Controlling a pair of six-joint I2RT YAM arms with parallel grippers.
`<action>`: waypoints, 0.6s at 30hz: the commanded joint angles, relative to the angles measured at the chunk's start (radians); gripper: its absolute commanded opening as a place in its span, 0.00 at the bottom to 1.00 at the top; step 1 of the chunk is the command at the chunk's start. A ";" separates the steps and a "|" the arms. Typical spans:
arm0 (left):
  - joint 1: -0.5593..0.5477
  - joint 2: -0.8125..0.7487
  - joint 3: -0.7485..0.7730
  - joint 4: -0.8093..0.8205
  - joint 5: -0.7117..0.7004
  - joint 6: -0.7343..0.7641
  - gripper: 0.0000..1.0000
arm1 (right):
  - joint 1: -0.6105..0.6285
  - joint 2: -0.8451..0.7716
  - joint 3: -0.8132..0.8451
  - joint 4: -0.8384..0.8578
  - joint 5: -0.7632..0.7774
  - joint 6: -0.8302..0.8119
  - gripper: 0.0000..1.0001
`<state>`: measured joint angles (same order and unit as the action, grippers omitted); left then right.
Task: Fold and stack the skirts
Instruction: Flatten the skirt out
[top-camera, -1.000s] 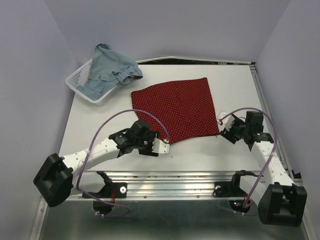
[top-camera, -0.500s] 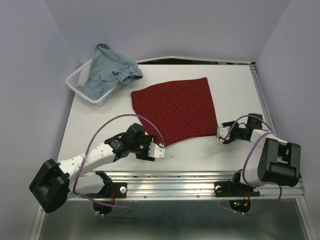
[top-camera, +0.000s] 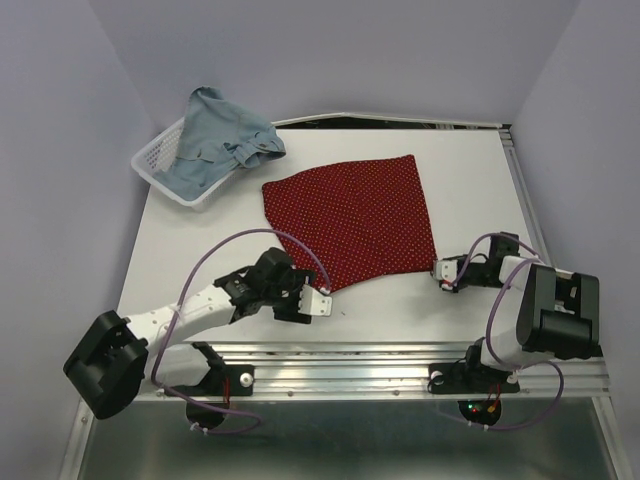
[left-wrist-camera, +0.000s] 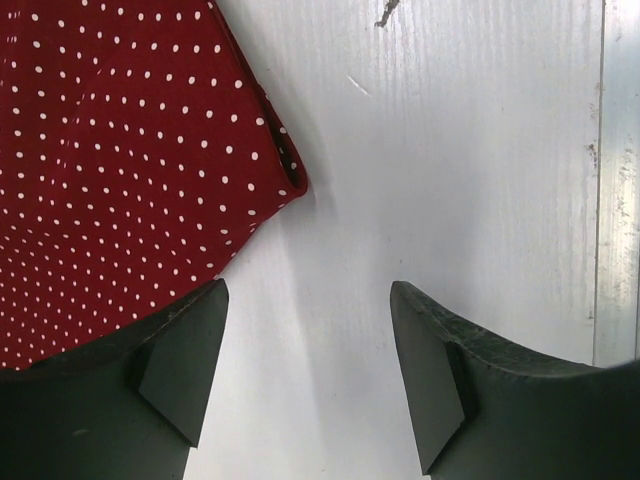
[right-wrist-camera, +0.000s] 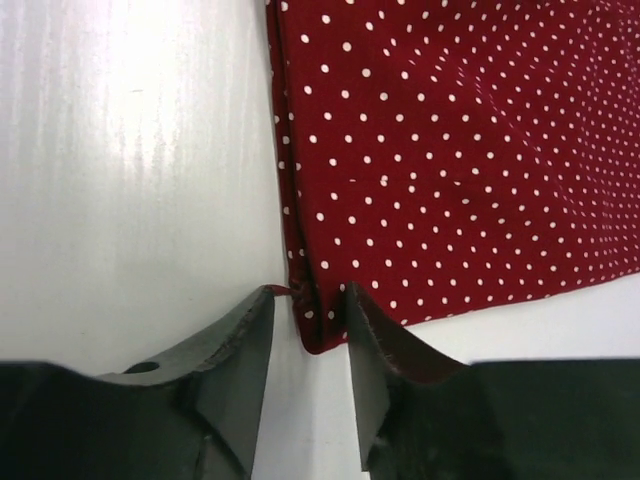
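wrist views give you what the top view cannot. on the right wrist view the right gripper (right-wrist-camera: 308, 292) has its two dark fingers on either side of the corner of the dark red skirt (right-wrist-camera: 450, 150). the hemmed tip sits in the narrow gap between them, and you cannot tell whether the cloth is actually pinched. from the top that gripper (top-camera: 443, 270) is only a small white shape at the skirt's lower right corner.

on the left wrist view the left gripper (left-wrist-camera: 308, 290) stands wide apart over bare table with nothing between its fingers. the skirt's doubled corner lies just ahead of the gap, toward the upper left, and one finger overlaps the cloth's edge at the lower left.

only the top view shows you the whole skirt (top-camera: 350, 220), spread flat as a rough four-sided piece mid-frame. it also shows the light blue denim skirt (top-camera: 215, 140), heaped over the white mesh basket (top-camera: 150, 168) at the upper left.

the red cloth is thin, with tiny white dots and a stitched hem. the denim looks thicker and rumpled.

the table (top-camera: 470, 170) is white, glossy and faintly streaked, with small scuffs. a ribbed aluminium rail (top-camera: 340, 355) runs along the bottom edge, and pale lilac walls (top-camera: 300, 50) close in around it.
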<state>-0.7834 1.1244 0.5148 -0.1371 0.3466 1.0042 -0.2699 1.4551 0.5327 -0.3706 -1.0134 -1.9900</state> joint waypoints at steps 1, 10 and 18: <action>0.004 0.012 0.001 0.083 0.020 0.005 0.78 | -0.005 0.027 -0.003 -0.065 0.030 -0.573 0.31; -0.060 0.095 0.001 0.220 -0.027 0.089 0.73 | -0.005 -0.001 -0.014 0.013 0.019 -0.451 0.07; -0.105 0.163 0.001 0.283 -0.055 0.129 0.57 | -0.005 -0.053 0.024 0.032 0.004 -0.268 0.01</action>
<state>-0.8818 1.2869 0.5148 0.0803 0.3019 1.1000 -0.2699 1.4452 0.5289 -0.3660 -0.9974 -1.9934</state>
